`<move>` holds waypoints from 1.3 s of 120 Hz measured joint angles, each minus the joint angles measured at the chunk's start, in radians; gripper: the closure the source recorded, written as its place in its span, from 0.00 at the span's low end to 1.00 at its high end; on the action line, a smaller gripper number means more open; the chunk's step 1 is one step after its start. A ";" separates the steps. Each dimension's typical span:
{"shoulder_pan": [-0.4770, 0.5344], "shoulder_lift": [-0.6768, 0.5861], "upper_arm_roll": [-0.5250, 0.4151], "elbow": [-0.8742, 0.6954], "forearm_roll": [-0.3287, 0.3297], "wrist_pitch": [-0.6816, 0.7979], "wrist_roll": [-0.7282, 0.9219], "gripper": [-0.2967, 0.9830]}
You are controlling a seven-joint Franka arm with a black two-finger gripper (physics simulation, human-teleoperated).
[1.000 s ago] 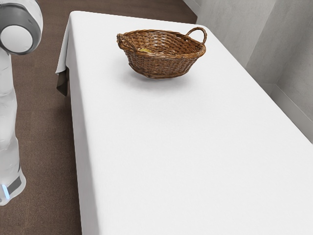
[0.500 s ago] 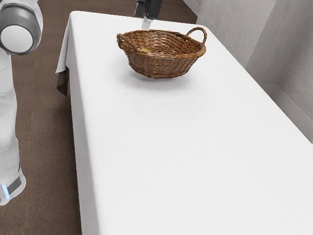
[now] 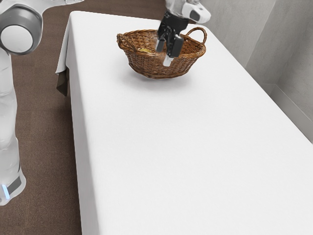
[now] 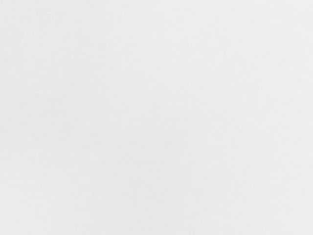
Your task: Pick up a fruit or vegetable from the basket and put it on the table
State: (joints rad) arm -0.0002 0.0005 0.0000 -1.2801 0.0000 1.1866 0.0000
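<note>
My gripper [image 3: 164,53] is in front of the brown wicker basket [image 3: 142,63] as the exterior view shows it, hiding part of the rim and wall. Its two pale fingertips are together, with nothing held between them. Inside the basket, toward the exterior view's left, a bit of something yellow [image 3: 145,50] peeks over the rim; what it is I cannot tell. The rest of the contents is hidden by the wicker wall. White tablecloth [image 4: 156,117] lies under the hand in the wrist view.
The basket's handle [image 3: 199,30] arches up at the exterior view's right, close to the hand. The white-covered table [image 3: 186,147] stretches toward the exterior view's bottom. A grey wall [image 3: 254,29] runs beyond its far side.
My gripper has come into the exterior view from its top edge, moving down and toward that view's right, across the basket. The basket has stayed where it was.
</note>
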 joint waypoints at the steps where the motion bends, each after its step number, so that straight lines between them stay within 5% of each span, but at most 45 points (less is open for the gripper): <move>1: 0.000 0.000 0.000 -0.005 0.000 0.005 0.000 0.23; 73: 0.000 0.000 0.000 -0.237 0.000 0.280 0.000 0.23; 146: 0.000 0.000 0.000 -0.290 0.000 0.375 0.000 0.23; 150: -0.098 0.182 0.119 -0.039 -0.024 0.355 0.018 0.23; 156: -0.111 0.311 0.205 0.138 -0.050 0.332 0.043 0.23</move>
State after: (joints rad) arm -0.1116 0.3119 0.2048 -1.1418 -0.0496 1.5188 0.0427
